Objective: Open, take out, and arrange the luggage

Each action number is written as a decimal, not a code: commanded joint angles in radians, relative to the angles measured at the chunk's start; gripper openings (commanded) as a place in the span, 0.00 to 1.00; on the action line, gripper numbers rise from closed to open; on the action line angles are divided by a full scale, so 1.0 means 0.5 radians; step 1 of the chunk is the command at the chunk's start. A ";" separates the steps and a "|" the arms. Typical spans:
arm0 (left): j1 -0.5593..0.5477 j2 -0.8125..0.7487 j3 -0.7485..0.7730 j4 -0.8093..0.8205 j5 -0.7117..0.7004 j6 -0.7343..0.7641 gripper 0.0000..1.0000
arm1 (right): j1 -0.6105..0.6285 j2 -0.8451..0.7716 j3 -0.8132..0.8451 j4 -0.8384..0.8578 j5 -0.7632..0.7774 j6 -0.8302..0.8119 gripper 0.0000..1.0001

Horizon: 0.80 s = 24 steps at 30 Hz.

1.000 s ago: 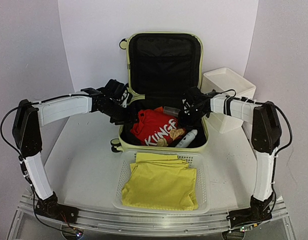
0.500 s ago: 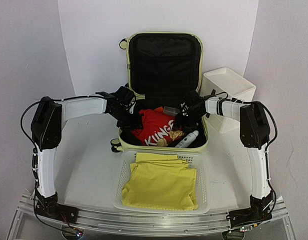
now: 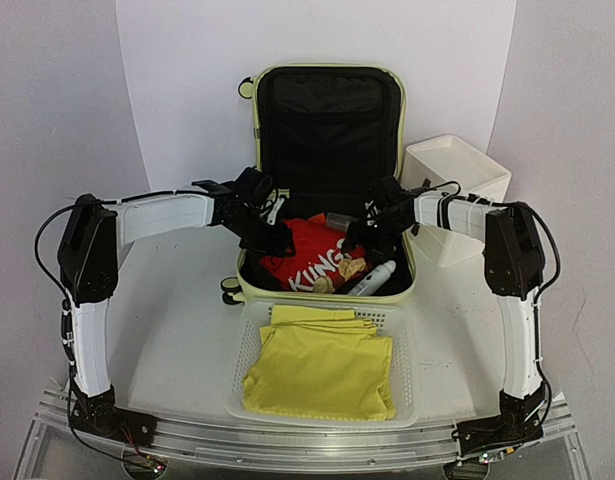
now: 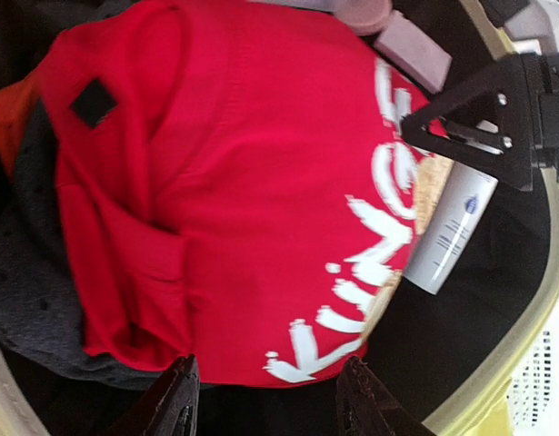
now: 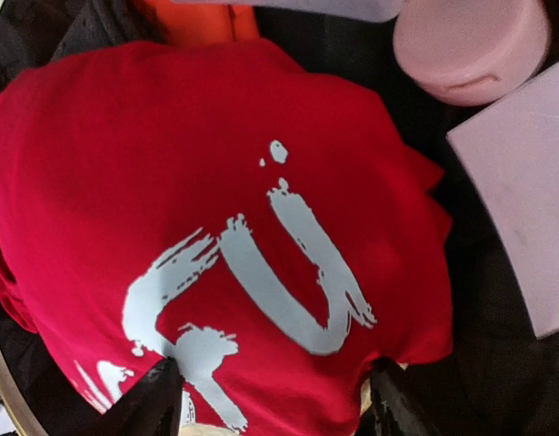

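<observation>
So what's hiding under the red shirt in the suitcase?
Inside the suitcase, dark grey cloth, orange cloth and something tan peek out from under the red shirt. Whatever lies beneath its middle is covered, so I cannot tell.

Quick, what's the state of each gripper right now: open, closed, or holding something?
Left gripper: open, holding nothing, poised over the red shirt.
Right gripper: open, holding nothing, over the same shirt.

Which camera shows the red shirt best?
Left wrist: the red shirt fills the view, with most of its white letters showing. Top external shows it small inside the luggage; right wrist shows only a close-up part.
</observation>
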 commanded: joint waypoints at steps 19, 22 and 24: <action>-0.173 -0.124 0.015 0.180 -0.047 0.209 0.53 | -0.012 -0.161 -0.311 0.546 -0.218 0.783 0.41; -0.197 -0.112 0.027 0.188 -0.096 0.266 0.53 | -0.014 -0.256 -0.262 0.550 -0.218 0.772 0.19; -0.231 -0.091 0.042 0.199 -0.171 0.300 0.54 | -0.007 -0.313 -0.238 0.551 -0.237 0.789 0.08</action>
